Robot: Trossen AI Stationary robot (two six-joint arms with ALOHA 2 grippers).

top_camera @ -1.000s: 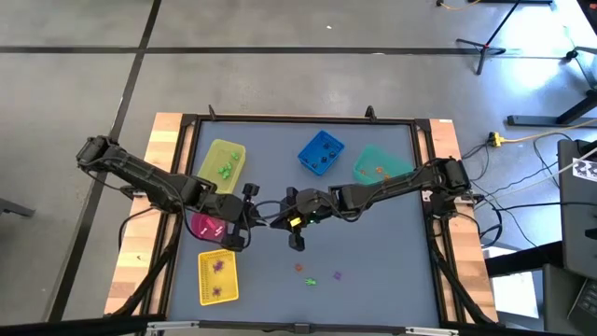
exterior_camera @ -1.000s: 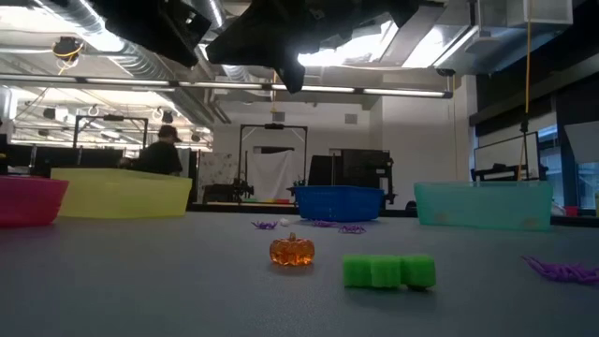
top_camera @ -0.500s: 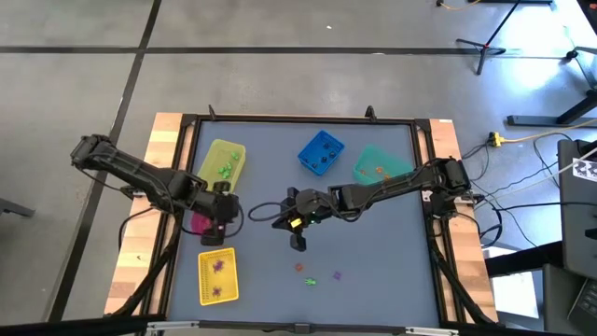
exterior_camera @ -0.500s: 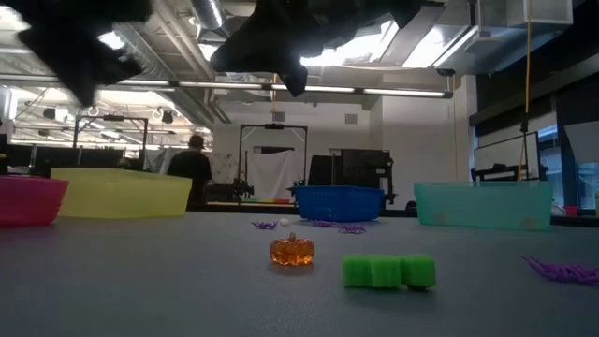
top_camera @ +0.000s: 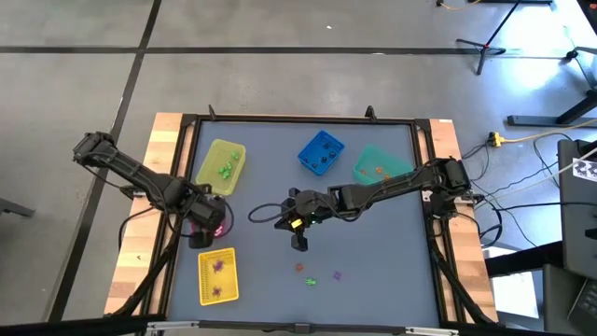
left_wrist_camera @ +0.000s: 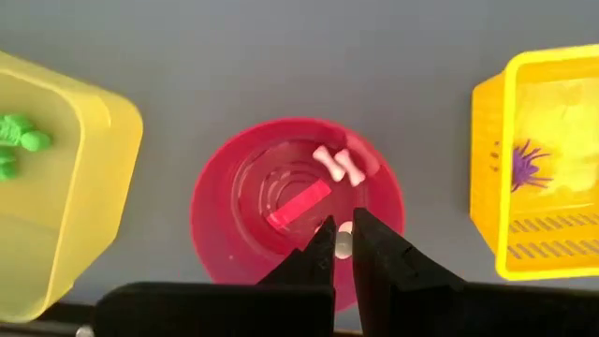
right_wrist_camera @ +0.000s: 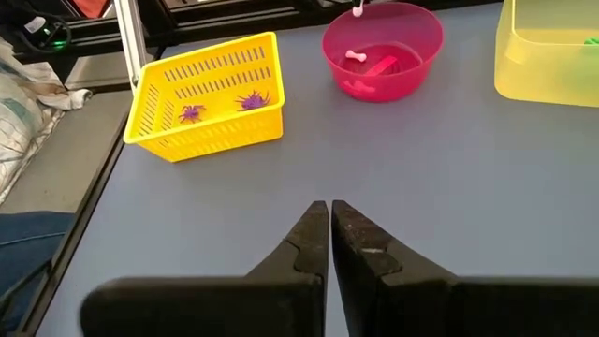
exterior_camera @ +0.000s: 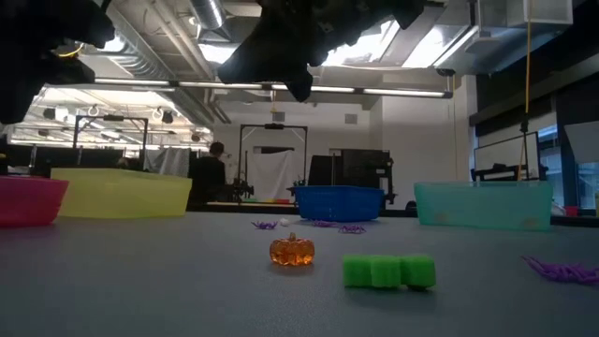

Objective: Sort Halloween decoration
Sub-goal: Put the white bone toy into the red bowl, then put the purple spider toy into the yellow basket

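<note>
**White trinket pinched over pink bowl, several loose pieces left on mat**

Left gripper (left_wrist_camera: 339,245) at 9 o'clock on table (top_camera: 280,159), over pink bowl (left_wrist_camera: 298,208). Fingers pinched on small white trinket (left_wrist_camera: 344,241), hanging above bowl interior. Inside bowl already: two white bones (left_wrist_camera: 338,165) plus a pink slab, identity unclear. Pale yellow bin (top_camera: 222,165) at 10 o'clock with green pieces (top_camera: 225,170). Yellow slotted basket (top_camera: 217,277) at 7 o'clock with purple spiders (top_camera: 219,266).

Centre: right gripper (top_camera: 298,243) parked above bare mat, fingers together, nothing between them. Blue bin (top_camera: 321,153) at 12 o'clock holding dark items, too small to name. Teal bin (top_camera: 380,164) at 1 o'clock with orange bits.

Unsorted at 6 o'clock: orange pumpkin (exterior_camera: 291,251), green piece (exterior_camera: 388,271), purple piece (top_camera: 337,276). More purple and white bits visible far back in low view, placement relative to bins unclear.

Risks, judged: release near bowl rim could bounce trinket onto mat; trinket tiny, could stick to a pad after opening. Pumpkin round, likely to roll on an off-centre pinch. Arms close near centre, so clash possible if both reach toward 6 o'clock.

Hidden: shape of held trinket mostly masked by fingers. In high view, bowl largely covered by left wrist. In low view, both grippers cut off at upper edge.
</note>
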